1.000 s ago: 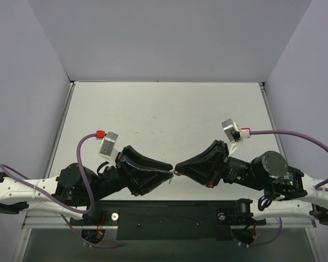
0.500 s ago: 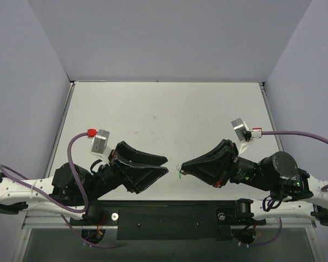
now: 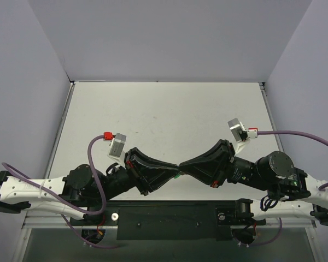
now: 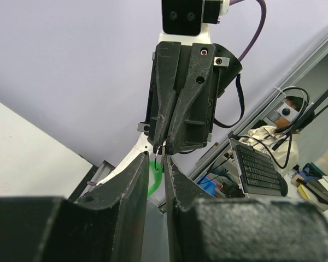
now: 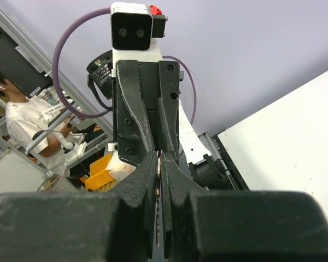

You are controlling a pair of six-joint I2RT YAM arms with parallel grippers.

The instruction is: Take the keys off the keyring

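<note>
Left end effector [image 4: 156,162] closes around keyring [image 4: 154,176] | right end effector [image 5: 159,158] clamps key [image 5: 159,207]

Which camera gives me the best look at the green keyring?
Left wrist: the green keyring shows clearly between the left claw's fingertips. From the top it is at most a speck; the right wrist view shows no green.

Fingers [image 4: 126,191] of the left gripper [image 4: 155,162] matt black plastic, faintly ridged; keyring [image 4: 154,176] glossy bright green plastic; key [image 5: 159,166] thin silvery metal, dull sheen; table [image 3: 164,109] matt off-white, lightly scuffed; cable [image 3: 295,132] smooth purple sheath.
</note>
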